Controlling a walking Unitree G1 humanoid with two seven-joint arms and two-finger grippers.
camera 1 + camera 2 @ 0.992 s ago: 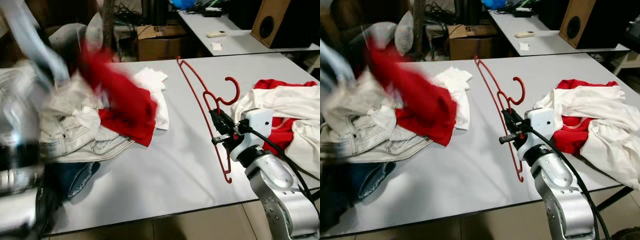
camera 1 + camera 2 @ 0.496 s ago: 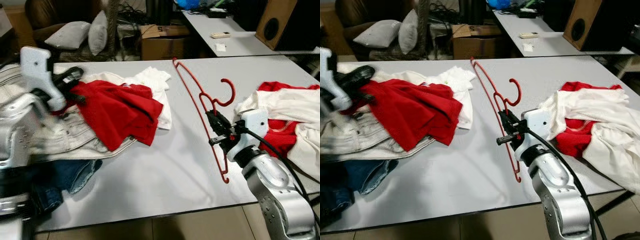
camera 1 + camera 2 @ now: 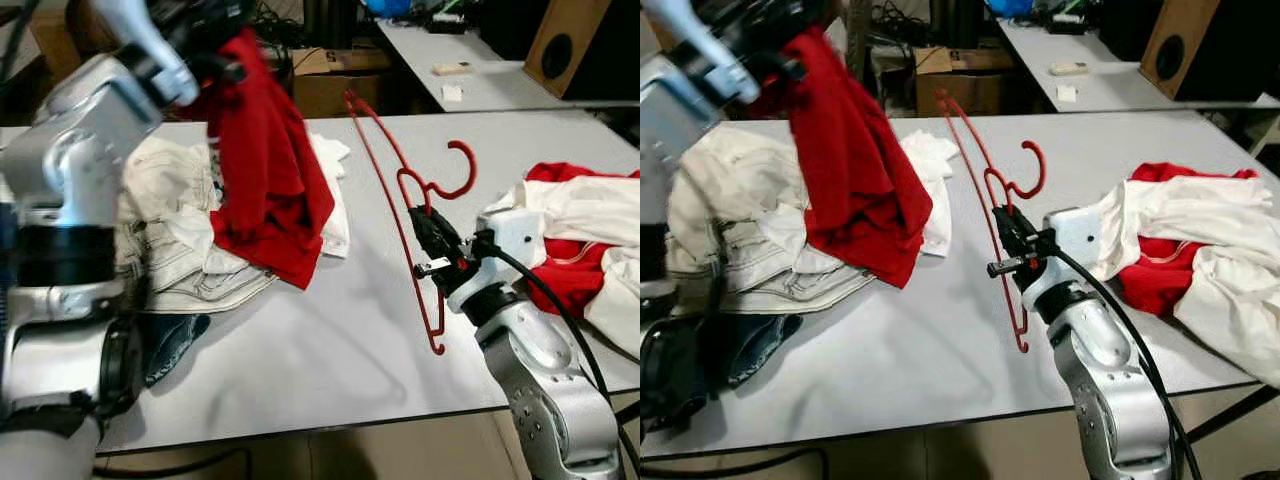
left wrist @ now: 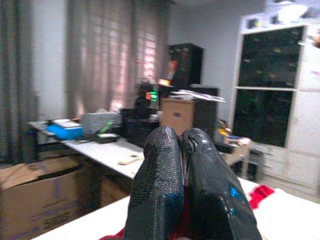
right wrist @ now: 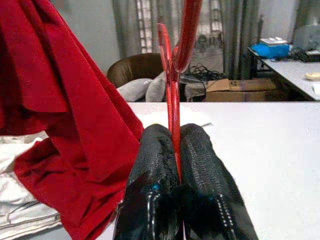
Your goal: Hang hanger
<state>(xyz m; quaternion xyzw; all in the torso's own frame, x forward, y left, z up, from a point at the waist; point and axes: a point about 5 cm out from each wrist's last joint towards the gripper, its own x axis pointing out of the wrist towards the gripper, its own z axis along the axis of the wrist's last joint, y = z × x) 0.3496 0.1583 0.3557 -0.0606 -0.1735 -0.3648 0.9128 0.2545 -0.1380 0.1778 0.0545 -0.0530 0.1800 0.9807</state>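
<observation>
Two pinches: right gripper [image 3: 428, 243] fingers clamping thin red plastic hanger [image 3: 400, 200], left gripper [image 3: 205, 25] fingers bunching soft red shirt [image 3: 265, 190].

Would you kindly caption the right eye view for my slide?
Left hand lifts a red shirt above the table while right hand grips a red hanger.

left gripper [image 3: 215, 20] blurred — jeans [image 3: 165, 345] half-hidden by arm

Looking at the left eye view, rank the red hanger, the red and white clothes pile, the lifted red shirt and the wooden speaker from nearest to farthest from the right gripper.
1. Red hanger: clamped in the right gripper.
2. Red and white clothes pile: just to its right on the table.
3. Lifted red shirt: to the left, hanging from the left gripper.
4. Wooden speaker: far back right.
</observation>
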